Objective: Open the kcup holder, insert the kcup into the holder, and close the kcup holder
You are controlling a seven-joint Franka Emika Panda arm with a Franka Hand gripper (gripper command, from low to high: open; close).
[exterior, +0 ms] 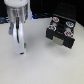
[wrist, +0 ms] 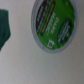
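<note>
Exterior view: at the exterior view's right, toward the far side of the pale bench (exterior: 45, 67), the kcup holder (exterior: 61, 34), black and boxy, with a flat top and, below it, a front drawer carrying several round pods (exterior: 62, 27) with dark, reddish and bluish tops; the drawer is pulled out. At the exterior view's left, the white arm reaching down, its pincer (exterior: 22, 49) low over the bench with a small green spot at its tip, well apart from the holder; nothing between the two but bare bench. Fingers too small and blurred to tell whether apart, together or clamped on anything. Wrist view: the kcup (wrist: 54, 25) seen from above, green top with a pale rim, filling much of the frame and resting on the pale surface. Beside it, at the frame's edge, a dark green blurred shape (wrist: 4, 27), not identifiable. No fingertips clearly visible here.
</note>
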